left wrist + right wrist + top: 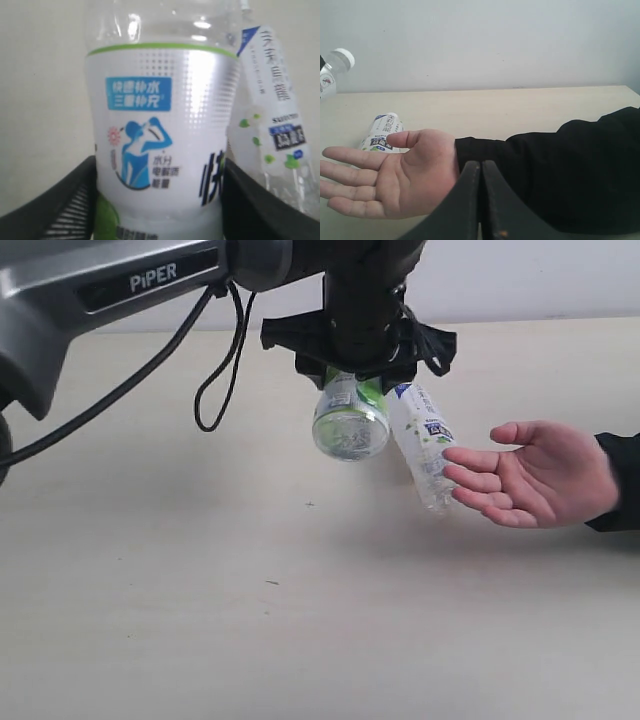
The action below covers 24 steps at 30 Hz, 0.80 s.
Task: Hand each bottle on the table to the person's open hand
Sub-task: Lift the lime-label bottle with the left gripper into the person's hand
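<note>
The left hand (355, 375) is gripping a clear bottle (351, 420) around its labelled body. Its black fingers (65, 207) are pressing on either side, and the jaws are standing only as wide as the bottle. The bottle is hanging in the air above the pale surface (200, 620), tilted so that its round base is facing the exterior camera. Its label is showing a white ground, a green band and a blue figure drinking.

A second bottle (422, 445), slimmer and bearing a white label with green leaves, is lying on the surface just beside the held one. Its far end is sitting right against the fingers of the person's palm (535, 475); whether they are touching is not clear. The palm is lying open and turned upward on the right of the exterior view, well clear of the held bottle, with a black sleeve (560, 175) covering the forearm.

The right hand (481, 200) is pointing nearly level toward that sleeve from a short way back, with its two fingers pressed flat together, holding nothing.
</note>
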{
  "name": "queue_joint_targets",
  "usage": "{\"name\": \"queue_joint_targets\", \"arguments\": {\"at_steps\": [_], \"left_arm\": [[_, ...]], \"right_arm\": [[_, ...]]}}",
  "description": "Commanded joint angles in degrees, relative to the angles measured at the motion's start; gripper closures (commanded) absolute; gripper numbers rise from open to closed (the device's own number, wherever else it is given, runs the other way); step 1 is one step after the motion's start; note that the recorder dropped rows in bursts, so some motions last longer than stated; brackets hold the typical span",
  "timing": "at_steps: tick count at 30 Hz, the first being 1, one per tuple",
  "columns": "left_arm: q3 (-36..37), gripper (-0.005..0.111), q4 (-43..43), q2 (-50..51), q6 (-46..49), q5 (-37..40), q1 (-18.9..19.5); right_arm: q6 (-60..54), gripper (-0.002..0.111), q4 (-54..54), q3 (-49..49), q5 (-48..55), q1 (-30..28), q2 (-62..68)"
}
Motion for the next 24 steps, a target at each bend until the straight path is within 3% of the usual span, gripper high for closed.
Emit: {"name": "queue_joint_targets", "arguments": {"at_steps": [1,14,24], "left_arm": [[-0.3,0.107,1.9,-4.5,0.4,0.0,-3.1],[-0.3,0.107,2.1,-9.8,-11.6,-3.2,-9.7],[-0.3,0.107,-3.6,-8.9,-18.4,-13.5,-12.6]], "right_arm": [[-0.1,0.108,-0.1,0.2,-0.3,-0.3,-0.3],[-0.1,0.108,-0.1,0.2,-0.3,-0.3,-0.3],[-0.1,0.108,-0.1,0.2,-0.3,-0.3,-0.3]]}}
